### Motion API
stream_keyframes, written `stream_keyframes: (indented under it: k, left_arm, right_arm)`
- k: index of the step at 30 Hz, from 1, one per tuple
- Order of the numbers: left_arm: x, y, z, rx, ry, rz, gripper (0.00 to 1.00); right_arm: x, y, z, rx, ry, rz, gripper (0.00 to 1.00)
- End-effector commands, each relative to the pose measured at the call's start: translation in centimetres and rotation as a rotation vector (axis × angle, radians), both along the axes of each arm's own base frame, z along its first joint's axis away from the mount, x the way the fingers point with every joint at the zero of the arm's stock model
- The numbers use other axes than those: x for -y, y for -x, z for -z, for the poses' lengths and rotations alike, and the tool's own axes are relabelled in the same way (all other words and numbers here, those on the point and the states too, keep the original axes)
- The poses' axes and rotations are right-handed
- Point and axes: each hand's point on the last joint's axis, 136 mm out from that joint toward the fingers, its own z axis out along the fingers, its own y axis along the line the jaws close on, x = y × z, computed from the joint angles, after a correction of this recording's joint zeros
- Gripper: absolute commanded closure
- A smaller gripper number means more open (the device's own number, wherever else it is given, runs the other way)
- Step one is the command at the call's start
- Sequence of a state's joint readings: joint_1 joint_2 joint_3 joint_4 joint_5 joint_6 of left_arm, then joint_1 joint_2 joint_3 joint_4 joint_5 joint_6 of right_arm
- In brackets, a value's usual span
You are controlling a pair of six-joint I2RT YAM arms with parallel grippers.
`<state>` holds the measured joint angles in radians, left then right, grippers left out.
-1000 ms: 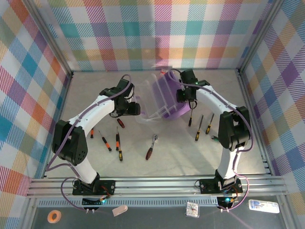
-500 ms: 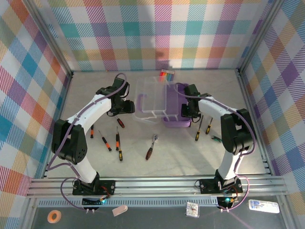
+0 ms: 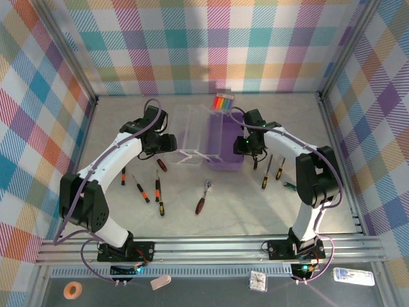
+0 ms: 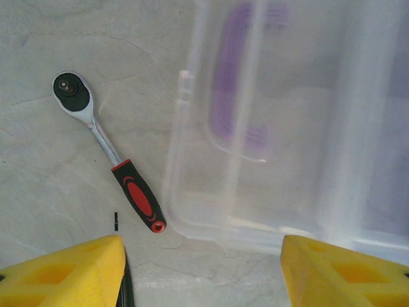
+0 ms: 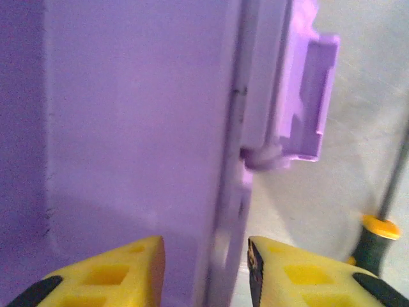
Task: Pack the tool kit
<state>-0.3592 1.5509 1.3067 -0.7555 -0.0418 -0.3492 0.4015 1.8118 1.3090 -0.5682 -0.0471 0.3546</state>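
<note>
The tool kit is set open on the table, long axis front-to-back; its right wall is straddled narrowly by the right gripper, grip unclear; the left gripper is spread wide beside its lid.

Seven slim black-and-orange or black-and-yellow screwdrivers lie loose. Four are nearer the arm bases than the left gripper, and three are just to the right of the right gripper. There are two small metal ratchets with red-and-black handles. One is just beside the left gripper on its near side. The other lies between the two grippers and closer to the bases. One small rectangular plastic case, with a purple base and a clear lid, sits between the grippers. One small rainbow-striped packet lies beyond the right gripper.
</note>
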Motion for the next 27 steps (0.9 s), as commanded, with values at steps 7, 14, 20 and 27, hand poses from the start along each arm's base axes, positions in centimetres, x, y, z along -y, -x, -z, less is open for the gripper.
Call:
stream_keyframes:
  k: [7, 14, 20, 27]
  left_arm:
    - [0.7, 2.3, -2.4, 0.048, 0.102, 0.041, 0.31]
    - [-0.5, 6.7, -3.6, 0.203, 0.259, -0.057, 0.19]
    - [-2.1, 11.2, -1.3, 0.252, 0.361, -0.137, 0.11]
    - [-3.2, 14.6, 1.1, 0.234, 0.415, -0.193, 0.06]
  right_arm:
    - [1.3, -0.3, -2.1, 0.043, 0.068, 0.029, 0.5]
    - [2.9, 3.0, -6.7, 0.155, 0.041, 0.185, 0.4]
    - [2.0, 10.9, -3.6, 0.141, 0.1, 0.194, 0.42]
    - [-2.9, 16.8, -2.2, 0.131, 0.135, 0.135, 0.44]
